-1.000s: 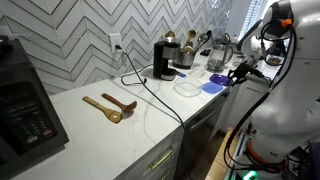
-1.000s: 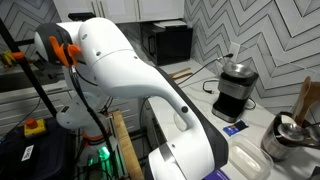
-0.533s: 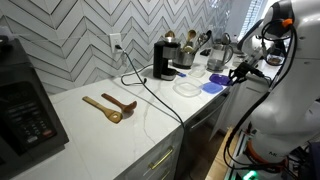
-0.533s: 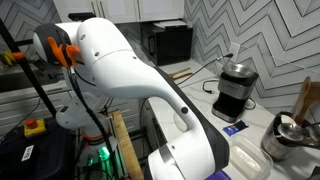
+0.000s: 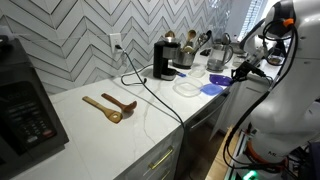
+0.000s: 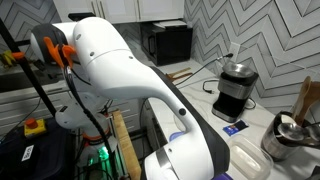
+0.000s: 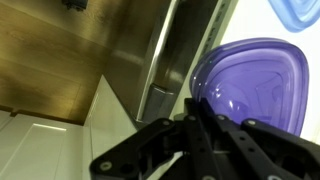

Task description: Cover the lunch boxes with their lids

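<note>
One white counter [image 5: 100, 125]; black gripper [image 7: 193, 102] at its far end, pincer narrowed onto rim of flat rounded purple plastic lid [image 7: 250, 85]; shallow clear plastic lunch box [image 5: 186, 88] beside; flat blue plastic lid [image 7: 297, 12] near.

I count two lids: one purple lid [image 7: 250, 85] and one blue lid [image 7: 295, 12]. Of the lunch boxes I am sure of only one box [image 5: 187, 87]; the things behind it are too small for me to count. There are two wooden spoons [image 5: 114, 116] on the counter. I also count one coffee machine [image 5: 164, 62], one wall socket [image 5: 115, 42] and one big black appliance [image 5: 25, 105]. And there is one claw [image 7: 193, 100], which is mine.
</note>
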Robot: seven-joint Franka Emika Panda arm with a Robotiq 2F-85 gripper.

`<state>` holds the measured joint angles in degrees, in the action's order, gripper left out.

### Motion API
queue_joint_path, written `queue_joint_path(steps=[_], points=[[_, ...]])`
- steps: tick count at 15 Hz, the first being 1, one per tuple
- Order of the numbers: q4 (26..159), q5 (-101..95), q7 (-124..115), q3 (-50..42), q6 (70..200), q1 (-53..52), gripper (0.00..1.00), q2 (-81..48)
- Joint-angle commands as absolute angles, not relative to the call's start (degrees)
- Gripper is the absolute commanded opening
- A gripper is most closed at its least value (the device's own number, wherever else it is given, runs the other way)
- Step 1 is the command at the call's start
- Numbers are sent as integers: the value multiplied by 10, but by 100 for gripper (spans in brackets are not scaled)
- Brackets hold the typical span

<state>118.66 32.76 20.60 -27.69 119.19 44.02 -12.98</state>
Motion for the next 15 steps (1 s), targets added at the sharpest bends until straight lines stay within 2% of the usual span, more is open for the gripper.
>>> queue_joint_path(steps=[1,15], points=[[1190,340,203,-261,1192,457,1,-127],[1218,218,167,-266,1173,429,2,8]])
